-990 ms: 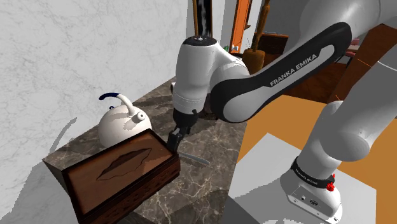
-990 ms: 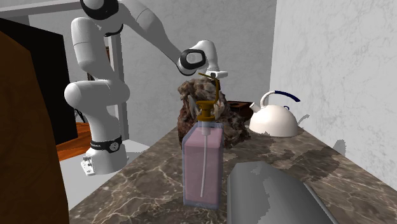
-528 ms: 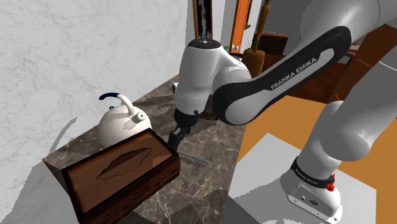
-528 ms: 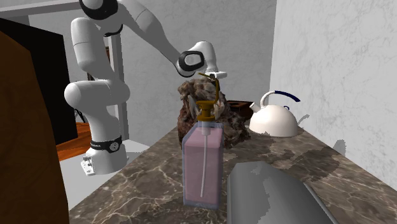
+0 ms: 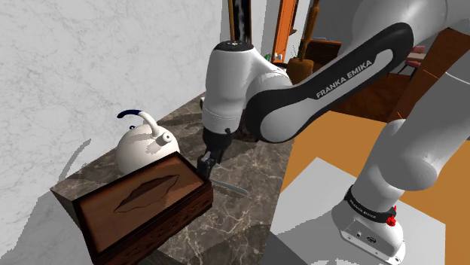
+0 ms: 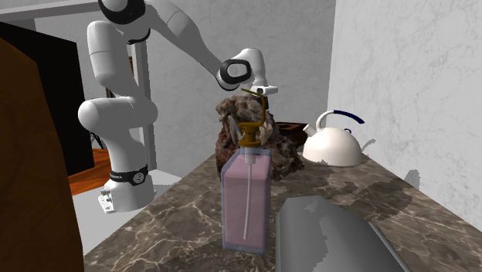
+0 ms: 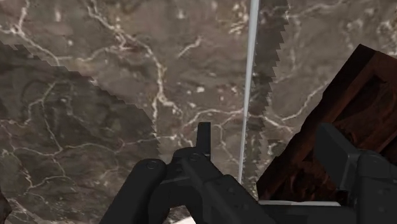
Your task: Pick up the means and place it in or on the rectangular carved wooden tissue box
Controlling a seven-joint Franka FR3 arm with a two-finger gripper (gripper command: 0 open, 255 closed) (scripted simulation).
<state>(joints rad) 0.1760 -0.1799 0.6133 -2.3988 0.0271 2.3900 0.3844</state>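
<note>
Marble counter (image 5: 248, 162) carries one thin grey blade (image 5: 230, 187), standing on its long edge just beside the near corner of one brown carved tissue box (image 5: 143, 203). One white kettle (image 5: 143, 147) with a dark-tipped handle stands just behind the box, against the wall. Black gripper (image 5: 205, 161) hangs over the box corner, which crowds it. In the wrist view the fingers stand apart with the blade running between them, clasped by neither. Second exterior view: one pink soap dispenser (image 6: 247, 201) in front, one rough brown lump (image 6: 282, 158) behind it, one grey slab (image 6: 332, 239).
</note>
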